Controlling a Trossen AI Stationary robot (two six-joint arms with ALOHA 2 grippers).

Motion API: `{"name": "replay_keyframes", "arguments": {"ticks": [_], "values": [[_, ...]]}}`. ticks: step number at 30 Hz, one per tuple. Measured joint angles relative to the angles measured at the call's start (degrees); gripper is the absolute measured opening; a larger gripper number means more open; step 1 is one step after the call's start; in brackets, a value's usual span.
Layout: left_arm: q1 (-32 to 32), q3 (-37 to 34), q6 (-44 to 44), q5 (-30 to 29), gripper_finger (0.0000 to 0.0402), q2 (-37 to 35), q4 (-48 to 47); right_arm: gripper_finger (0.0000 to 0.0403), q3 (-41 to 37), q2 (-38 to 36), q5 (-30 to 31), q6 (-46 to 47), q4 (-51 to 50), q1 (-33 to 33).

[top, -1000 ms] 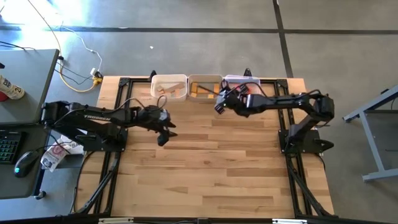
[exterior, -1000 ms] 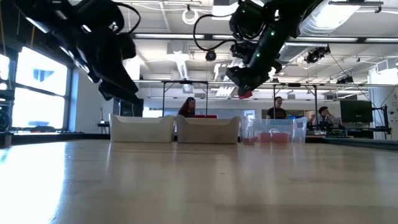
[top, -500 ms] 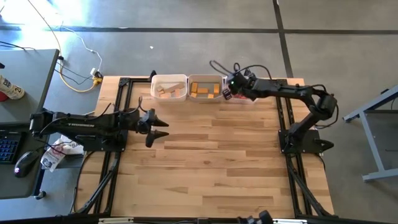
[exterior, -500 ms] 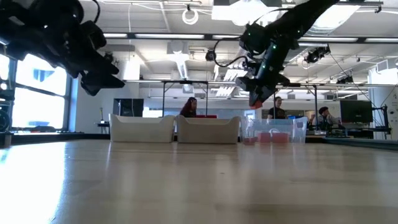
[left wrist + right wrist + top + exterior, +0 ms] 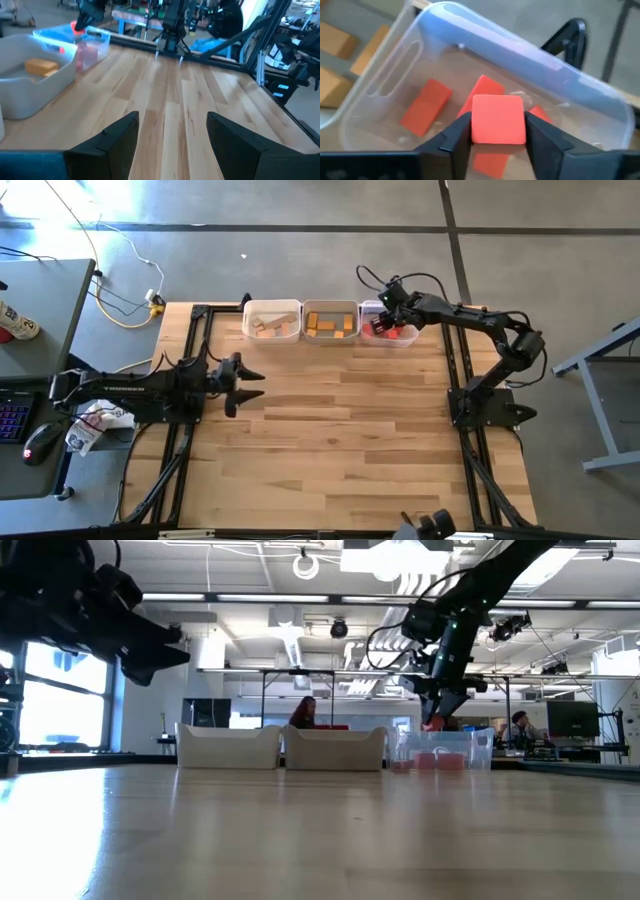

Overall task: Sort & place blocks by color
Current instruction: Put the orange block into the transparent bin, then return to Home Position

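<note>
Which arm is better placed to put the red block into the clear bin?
The right. Its hand has the red block between its fingers above the clear bin; the left hand is empty, far away.

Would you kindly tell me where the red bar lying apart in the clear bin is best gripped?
Across its narrow width at mid-length, from straight above: the red bar lies flat, long sides free, and the clear bin walls likely block side approaches.
</note>
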Motion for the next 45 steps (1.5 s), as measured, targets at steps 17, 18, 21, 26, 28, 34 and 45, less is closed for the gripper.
{"name": "replay_keyframes", "arguments": {"ticks": [17, 18, 21, 26, 28, 34, 45], "values": [[0.0, -2.0, 8.1, 0.0, 0.0223, -2.5, 6.5, 0.0267, 0.0, -6.0, -11.2, -5.9, -0.7, 4.9], [0.0, -2.0, 8.1, 0.0, 0.0223, -2.5, 6.5, 0.0267, 0.0, -7.0, -11.3, -6.5, -0.7, 5.9], [0.0, -2.0, 8.0, 0.0, 0.0223, -2.5, 6.2, 0.0267, 0.0, -9.9, -10.9, -8.4, -0.6, 9.0], [0.0, -1.9, 8.0, 0.0, 0.0223, -2.5, 4.1, 0.0268, -0.1, -14.5, -10.6, -10.0, -0.4, 14.3], [0.0, -1.9, 8.0, 0.0, 0.0223, -2.5, 3.6, 0.0268, -1.5, -16.5, -9.5, -10.3, 1.0, 16.8], [0.0, -1.9, 7.9, 0.0, 0.0223, -2.5, 3.4, 0.0268, -14.2, -23.3, -8.2, -8.5, 11.1, 23.8], [0.0, -1.9, 7.9, 0.0, 0.0223, -2.5, 3.4, 0.0268, -35.2, -38.1, -11.4, -5.5, 30.4, 28.1]]}}
